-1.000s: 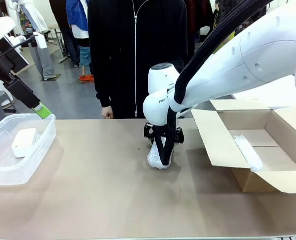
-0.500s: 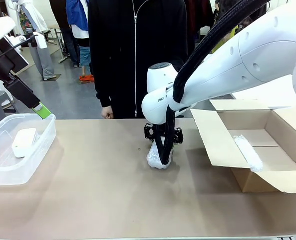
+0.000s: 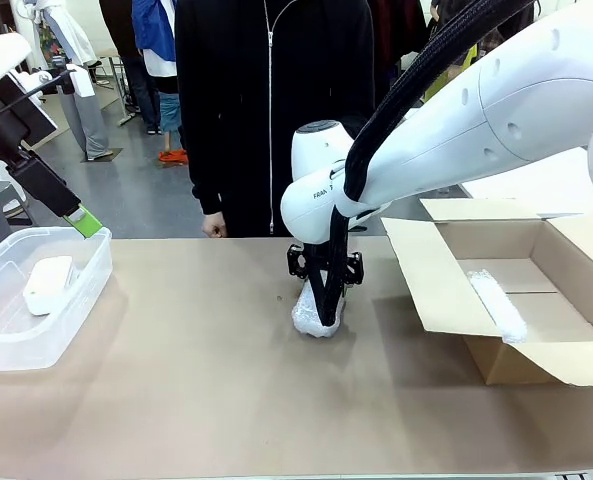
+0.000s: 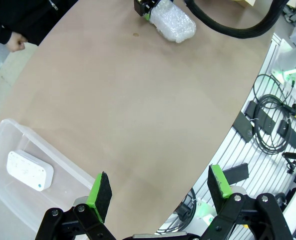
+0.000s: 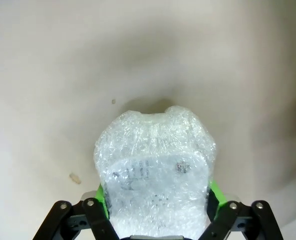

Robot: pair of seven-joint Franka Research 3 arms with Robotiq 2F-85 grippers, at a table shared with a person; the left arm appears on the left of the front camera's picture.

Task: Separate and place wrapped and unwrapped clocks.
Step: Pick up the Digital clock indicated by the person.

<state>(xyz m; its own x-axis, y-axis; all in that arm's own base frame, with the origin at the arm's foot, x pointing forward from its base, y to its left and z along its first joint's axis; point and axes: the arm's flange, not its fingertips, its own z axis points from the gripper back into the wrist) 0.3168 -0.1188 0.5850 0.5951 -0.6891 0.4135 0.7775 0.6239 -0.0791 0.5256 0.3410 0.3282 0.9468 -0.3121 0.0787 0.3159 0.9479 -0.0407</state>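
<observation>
A wrapped clock [image 3: 314,318] [image 5: 155,165] in crinkly bubble wrap sits mid-table. My right gripper [image 3: 322,300] [image 5: 156,200] comes down over it, green pads pressed against both its sides, shut on it. The same bundle [image 4: 173,22] appears far off in the left wrist view. Another wrapped clock [image 3: 496,304] lies inside the cardboard box [image 3: 446,290] at the right. The unwrapped clock [image 3: 48,284] [image 4: 30,170], a smooth white block, rests in the clear plastic bin [image 3: 76,300] [image 4: 73,172] at the left. My left gripper [image 3: 84,222] [image 4: 160,190] hangs open above that bin, holding nothing.
A person in a black jacket stands at the far edge, one hand [image 3: 214,226] near the table. The box's flaps [image 3: 576,365] stand open toward me. Bare brown tabletop [image 3: 176,380] stretches between bin and box. Cables [image 4: 267,120] lie beyond the table's near edge.
My right arm has edged slightly left and up, and its fingers have closed on the wrapped clock. The left arm has stayed still.
</observation>
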